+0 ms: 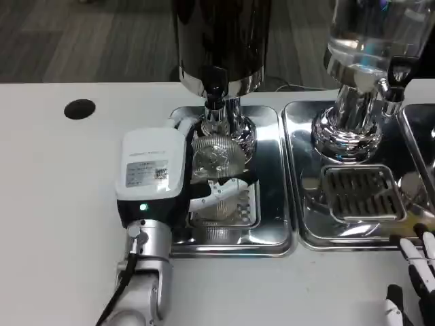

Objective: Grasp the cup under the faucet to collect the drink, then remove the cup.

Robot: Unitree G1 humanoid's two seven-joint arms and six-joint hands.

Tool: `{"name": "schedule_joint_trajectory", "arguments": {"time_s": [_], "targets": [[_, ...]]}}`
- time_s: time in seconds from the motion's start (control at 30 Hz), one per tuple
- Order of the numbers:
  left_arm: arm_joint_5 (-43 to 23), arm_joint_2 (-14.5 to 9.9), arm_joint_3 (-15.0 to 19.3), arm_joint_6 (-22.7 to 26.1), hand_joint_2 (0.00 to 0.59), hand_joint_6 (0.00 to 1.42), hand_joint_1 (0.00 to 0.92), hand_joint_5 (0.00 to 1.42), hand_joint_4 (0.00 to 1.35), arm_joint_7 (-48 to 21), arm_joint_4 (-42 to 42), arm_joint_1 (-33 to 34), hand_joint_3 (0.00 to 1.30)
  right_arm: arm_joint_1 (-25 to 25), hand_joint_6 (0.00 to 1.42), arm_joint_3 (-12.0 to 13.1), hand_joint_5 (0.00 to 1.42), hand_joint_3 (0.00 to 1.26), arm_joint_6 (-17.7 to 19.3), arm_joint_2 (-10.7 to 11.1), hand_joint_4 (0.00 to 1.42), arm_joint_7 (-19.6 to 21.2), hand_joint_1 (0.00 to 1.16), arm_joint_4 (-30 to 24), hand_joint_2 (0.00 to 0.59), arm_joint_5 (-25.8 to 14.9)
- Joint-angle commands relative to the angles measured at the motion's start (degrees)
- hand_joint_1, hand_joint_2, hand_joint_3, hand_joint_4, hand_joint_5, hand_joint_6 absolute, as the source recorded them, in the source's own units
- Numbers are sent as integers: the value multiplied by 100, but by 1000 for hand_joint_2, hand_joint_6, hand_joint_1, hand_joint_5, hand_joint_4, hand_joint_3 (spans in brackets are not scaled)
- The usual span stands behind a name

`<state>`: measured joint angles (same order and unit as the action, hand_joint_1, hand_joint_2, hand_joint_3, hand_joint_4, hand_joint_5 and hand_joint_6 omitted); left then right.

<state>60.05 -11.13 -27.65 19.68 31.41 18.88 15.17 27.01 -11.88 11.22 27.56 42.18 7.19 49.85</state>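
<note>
cup (217, 157) under faucet (215, 87), on tray (272, 231)

A clear, facet-patterned cup (219, 155) glinted under a black faucet (215, 87), beside the white-backed left robot hand (163, 170) with its green light, on a mirror-silver slotted drip tray (272, 231) atop the white counter (54, 204).
</note>
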Motion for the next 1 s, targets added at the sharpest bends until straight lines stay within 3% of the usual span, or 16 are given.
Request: {"name": "schedule_joint_trajectory", "arguments": {"time_s": [0.03, 0.27, 0.4, 0.7, 0.8, 1.0], "targets": [[-184, -20, 195, -6, 12, 459, 0, 365, 131, 112, -417, -238, 309, 10, 113, 40, 0, 133, -41, 11, 0, 18, 128, 3, 528, 48], [-325, -120, 422, -139, 13, 327, 0, 289, 68, 155, -1131, -702, 177, 29, 100, 44, 0, 103, -176, 3, 0, 73, 123, -205, 528, 265], [-335, -137, 511, -193, 15, 266, 0, 226, 14, 156, -1531, -994, 121, 57, 82, 57, 0, 55, -248, 0, 0, 91, 35, -333, 515, 367], [-584, -292, 847, -872, 52, 235, 0, 194, 0, 192, -2437, -1406, 124, 109, 80, 1, 0, 46, -343, -26, 0, 13, 0, -506, 516, 497], [-782, -520, 873, -1455, 59, 221, 0, 182, 0, -139, -2622, -1205, 138, 144, 80, -10, 0, 60, -365, -59, 0, 22, 0, -568, 509, 517], [-647, -636, 820, -1654, 75, 268, 0, 222, 41, -822, -2834, -843, 223, 247, 80, 26, 0, 62, -349, -73, 0, 41, 0, -675, 516, 487]]}}
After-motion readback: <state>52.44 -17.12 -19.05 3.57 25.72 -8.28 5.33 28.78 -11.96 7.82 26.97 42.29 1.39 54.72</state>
